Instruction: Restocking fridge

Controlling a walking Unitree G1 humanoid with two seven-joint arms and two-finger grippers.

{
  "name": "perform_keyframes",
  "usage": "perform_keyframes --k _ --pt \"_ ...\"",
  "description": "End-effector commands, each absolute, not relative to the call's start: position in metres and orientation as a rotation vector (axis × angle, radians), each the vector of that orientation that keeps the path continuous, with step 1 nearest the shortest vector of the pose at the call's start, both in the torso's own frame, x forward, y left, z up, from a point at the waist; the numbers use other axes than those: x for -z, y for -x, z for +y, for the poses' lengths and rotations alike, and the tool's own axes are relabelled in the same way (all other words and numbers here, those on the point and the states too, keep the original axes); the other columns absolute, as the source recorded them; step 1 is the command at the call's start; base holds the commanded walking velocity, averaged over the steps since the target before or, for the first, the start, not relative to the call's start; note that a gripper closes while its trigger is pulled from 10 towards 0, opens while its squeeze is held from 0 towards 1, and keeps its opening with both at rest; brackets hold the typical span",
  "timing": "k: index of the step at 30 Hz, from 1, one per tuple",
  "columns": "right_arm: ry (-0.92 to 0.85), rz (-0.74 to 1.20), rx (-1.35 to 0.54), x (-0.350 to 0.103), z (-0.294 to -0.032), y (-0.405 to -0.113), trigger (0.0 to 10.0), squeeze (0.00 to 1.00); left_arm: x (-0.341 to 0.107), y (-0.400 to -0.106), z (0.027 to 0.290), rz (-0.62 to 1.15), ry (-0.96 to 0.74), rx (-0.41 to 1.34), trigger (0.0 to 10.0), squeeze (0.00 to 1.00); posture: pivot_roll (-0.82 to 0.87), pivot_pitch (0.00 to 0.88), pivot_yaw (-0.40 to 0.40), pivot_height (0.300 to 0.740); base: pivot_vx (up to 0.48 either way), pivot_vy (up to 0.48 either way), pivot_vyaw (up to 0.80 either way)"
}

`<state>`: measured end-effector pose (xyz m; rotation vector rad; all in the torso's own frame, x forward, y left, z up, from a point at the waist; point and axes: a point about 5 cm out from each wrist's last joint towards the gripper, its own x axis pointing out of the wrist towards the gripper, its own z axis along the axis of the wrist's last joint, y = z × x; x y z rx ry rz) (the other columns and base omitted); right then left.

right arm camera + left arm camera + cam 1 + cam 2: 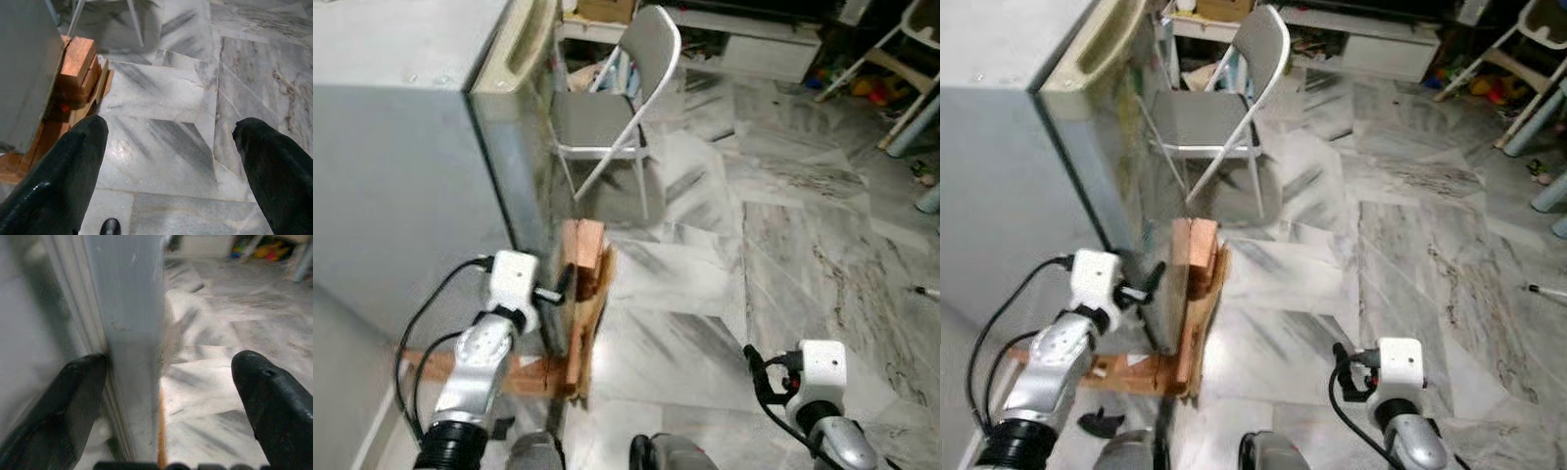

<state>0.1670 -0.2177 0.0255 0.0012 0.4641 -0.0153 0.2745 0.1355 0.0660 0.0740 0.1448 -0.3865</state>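
Left gripper (161, 396) spread, fingers straddle edge of tall grey metal fridge door (132, 333), low, near wooden pallet base (579, 294). Step, by my judgement: opening fridge. Next: pinch door edge, pull outward. Right gripper (168, 161) spread, idle over marble floor (166, 112).

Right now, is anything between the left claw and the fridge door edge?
Nothing visible. The left claw is open and already straddles the fridge door edge, one finger on each side. The wooden blocks sit lower, at the fridge's foot.
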Motion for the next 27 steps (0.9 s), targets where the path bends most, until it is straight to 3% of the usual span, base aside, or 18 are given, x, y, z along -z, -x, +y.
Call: perform_keyframes --k 1,3,7,8,19,27 --pt "-0.004 0.442 -0.011 -0.029 -0.214 -0.172 10.0 0.00 -0.124 -0.269 0.055 -0.102 -0.048 0.768 10.0 0.00 0.00 0.013 -0.069 0.740 0.000 0.000 0.00" --pt "-0.006 0.442 -0.019 -0.026 -0.211 -0.172 10.0 0.00 -0.125 -0.264 0.048 -0.083 0.005 0.798 10.0 0.00 0.00 0.012 -0.064 0.740 0.000 0.000 0.00" --pt "-0.011 0.448 -0.017 -0.022 -0.210 -0.171 10.0 0.00 -0.114 -0.267 0.060 -0.050 -0.007 0.752 10.0 0.00 0.00 0.015 -0.062 0.740 0.000 0.000 0.00" --pt "-0.024 0.455 -0.012 -0.018 -0.210 -0.170 10.0 0.00 -0.098 -0.269 0.084 0.008 -0.027 0.672 10.0 0.00 0.01 0.021 -0.060 0.740 0.000 0.000 0.00" --pt "-0.025 0.441 -0.015 -0.009 -0.211 -0.176 10.0 0.00 -0.059 -0.243 0.151 0.188 -0.056 0.451 10.0 0.00 0.02 0.028 -0.060 0.740 0.000 0.000 0.00" --pt "-0.018 0.414 0.006 -0.009 -0.221 -0.178 10.0 0.00 -0.052 -0.227 0.158 0.210 -0.072 0.418 10.0 0.00 0.04 0.029 -0.053 0.740 0.268 -0.288 0.00"
